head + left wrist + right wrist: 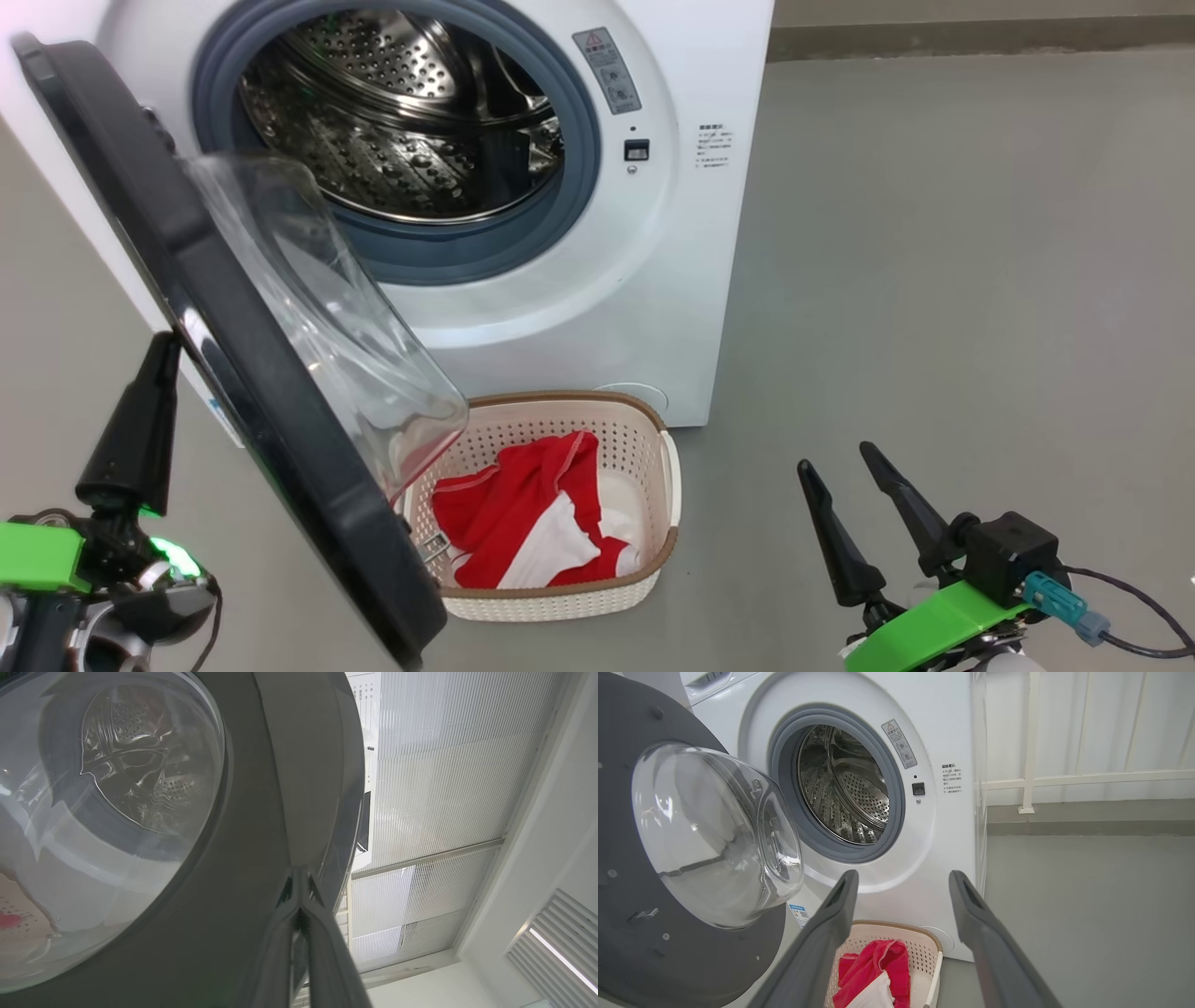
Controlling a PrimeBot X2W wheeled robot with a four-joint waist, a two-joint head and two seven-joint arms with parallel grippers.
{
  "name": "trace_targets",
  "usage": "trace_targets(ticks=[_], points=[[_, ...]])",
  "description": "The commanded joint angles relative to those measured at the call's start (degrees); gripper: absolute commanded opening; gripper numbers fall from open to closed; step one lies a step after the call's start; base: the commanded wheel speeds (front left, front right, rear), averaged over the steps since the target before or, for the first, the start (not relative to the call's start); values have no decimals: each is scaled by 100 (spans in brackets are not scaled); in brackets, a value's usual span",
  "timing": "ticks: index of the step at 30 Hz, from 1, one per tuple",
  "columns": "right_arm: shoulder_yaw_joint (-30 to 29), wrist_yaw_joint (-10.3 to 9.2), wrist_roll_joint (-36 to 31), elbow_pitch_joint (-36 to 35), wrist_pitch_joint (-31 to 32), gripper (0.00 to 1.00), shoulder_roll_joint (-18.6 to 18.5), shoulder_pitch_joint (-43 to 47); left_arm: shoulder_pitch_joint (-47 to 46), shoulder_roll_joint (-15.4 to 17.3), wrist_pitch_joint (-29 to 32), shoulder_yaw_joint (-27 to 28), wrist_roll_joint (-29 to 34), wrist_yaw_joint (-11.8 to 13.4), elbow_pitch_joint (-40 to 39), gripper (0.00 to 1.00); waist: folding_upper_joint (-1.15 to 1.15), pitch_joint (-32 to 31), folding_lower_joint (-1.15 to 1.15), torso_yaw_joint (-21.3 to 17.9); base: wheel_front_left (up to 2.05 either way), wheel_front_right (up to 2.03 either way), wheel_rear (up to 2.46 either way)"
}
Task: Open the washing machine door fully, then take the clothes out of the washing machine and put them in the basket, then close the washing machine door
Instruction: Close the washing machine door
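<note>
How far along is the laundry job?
Done: red-and-white clothes lie in the cream perforated plastic basket; the white washing machine's steel drum looks empty. In hand: the shut left gripper sits at the black-rimmed round glass door's outer side. Left: closing it; right gripper open, empty.

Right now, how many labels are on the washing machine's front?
3: a grey warning label right of the drum opening, a printed text block farther right, and a blue-and-white sticker low down beside the door. The open door may hide others.
</note>
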Motion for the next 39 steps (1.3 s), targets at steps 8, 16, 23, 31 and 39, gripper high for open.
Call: trace_targets(ticks=[8, 16, 23, 31, 39], points=[[198, 36, 102, -131, -37, 100, -44, -282, -67, 148, -27, -75, 307, 14, -162, 0, 0, 86, 0, -234, 0, 0, 0], [215, 36, 117, -151, -37, 100, -93, -308, -200, 128, -199, -246, 414, -138, 28, 0, 0, 160, 0, -529, 0, 0, 0], [237, 36, 103, -180, -37, 100, -122, -339, -480, 102, -472, -246, 197, -249, 298, 0, 0, 256, 0, -810, 0, 0, 0], [215, 36, 100, -194, -37, 100, -161, -411, -918, 90, -708, -297, -77, -419, 617, 0, 0, 422, 0, -1085, 0, 0, 0], [185, 36, 82, -224, -37, 100, -157, -494, -1376, 88, -931, -391, -24, -493, 893, 0, 0, 672, 0, -1310, 0, 0, 0]])
